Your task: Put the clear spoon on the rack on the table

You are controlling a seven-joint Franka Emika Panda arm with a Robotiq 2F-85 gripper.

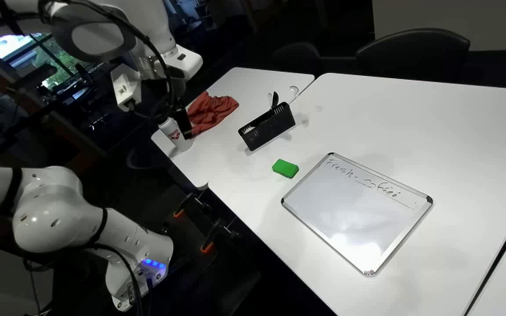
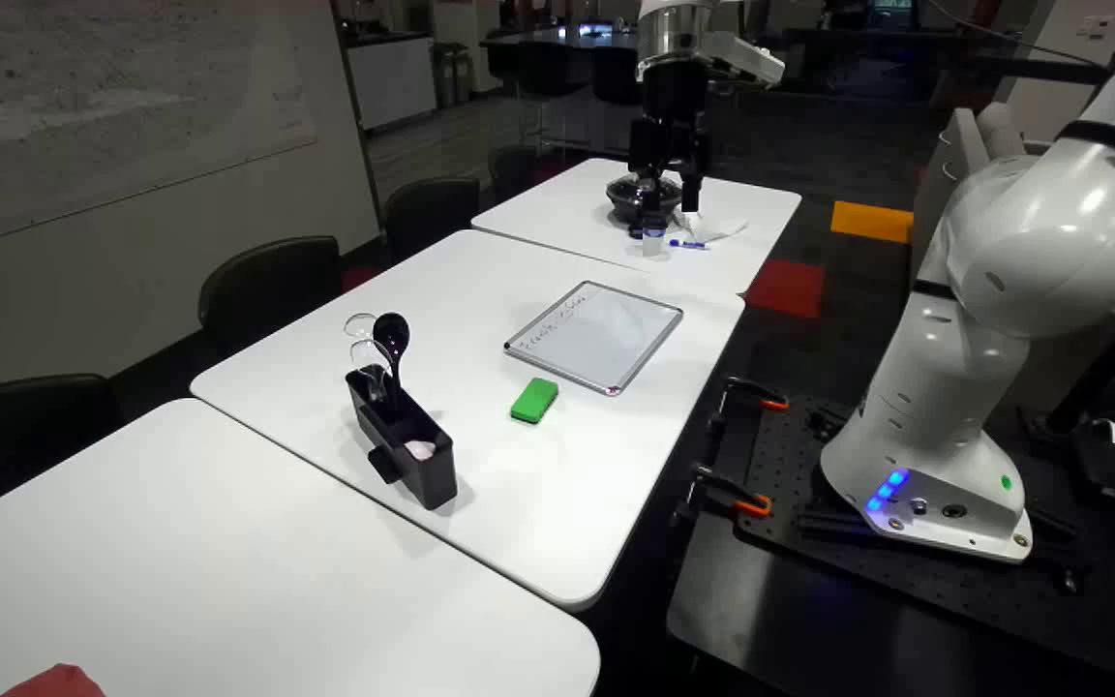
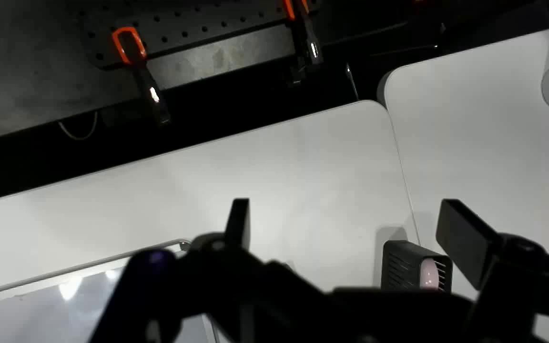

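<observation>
One rack (image 2: 435, 476) holds two clear spoons (image 2: 369, 355).

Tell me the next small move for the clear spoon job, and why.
I'd probably back the gripper away without grasping: its jaws stand wide apart, holding nothing, and clear spoons already appear to stand upright in the black rack.

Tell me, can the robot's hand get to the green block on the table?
Probably yes: the hand looks open and empty, and nothing covers the green block. The whiteboard and black rack don't touch it.
</observation>
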